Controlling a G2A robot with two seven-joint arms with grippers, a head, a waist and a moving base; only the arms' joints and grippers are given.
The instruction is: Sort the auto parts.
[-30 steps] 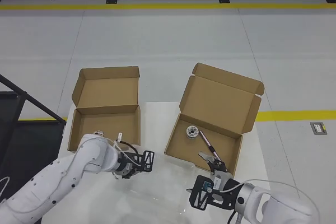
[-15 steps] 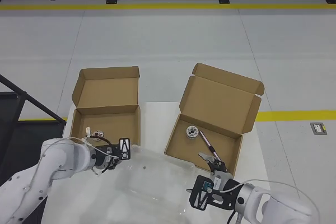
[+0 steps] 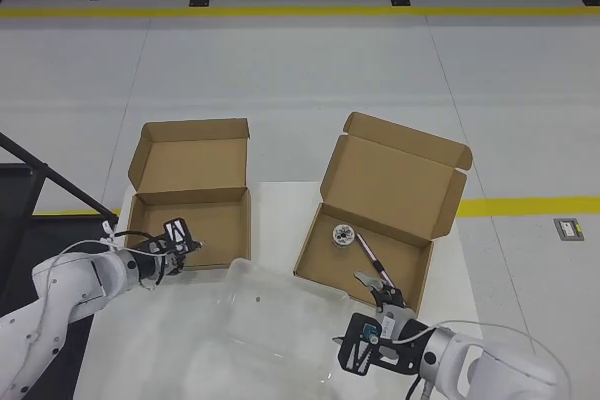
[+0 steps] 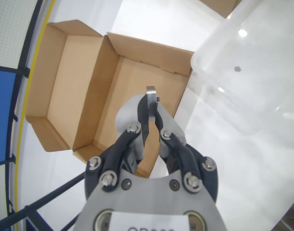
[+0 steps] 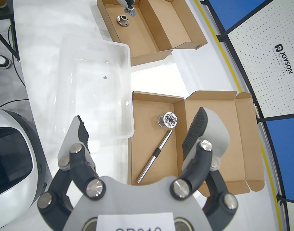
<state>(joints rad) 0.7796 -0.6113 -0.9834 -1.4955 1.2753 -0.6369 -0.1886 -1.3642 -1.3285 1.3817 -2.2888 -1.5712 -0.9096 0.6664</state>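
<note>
The left gripper (image 4: pixel 150 106) hangs over the left cardboard box (image 3: pixel 187 215), which sits at the far left corner of the desk (image 3: pixel 275 210) with its lid folded back. Its fingers (image 4: pixel 142 111) are clamped on a small grey metal block (image 4: pixel 151 96), held end-up between the pads. The block sits over the box floor, on the side nearest the clear plastic bin (image 3: pixel 270 320). In the right wrist view a flanged metal hub (image 5: pixel 122 21) lies on the floor of that same box, just beside the held block. I cannot tell whether the block touches the cardboard.

The bin takes up the middle of the desk toward the near edge, between the two boxes. One corner of it comes close to the left box. A small dark speck (image 5: pixel 105 77) marks its bottom.

The right cardboard box (image 3: pixel 365 250) stands at the far right of the desk, turned at an angle, with its lid propped open. A round metal part with holes (image 5: pixel 167 120) rests near the lid end. A slim metal rod (image 5: pixel 154 156) lies slantwise just beside it, running toward the box's near wall. The two look close together, though I cannot tell whether they meet.

The right gripper (image 5: pixel 140 118) is at the near edge of the desk, above the near end of the right box and the neighbouring bin corner. Its fingers are spread wide apart with nothing between them.
</note>
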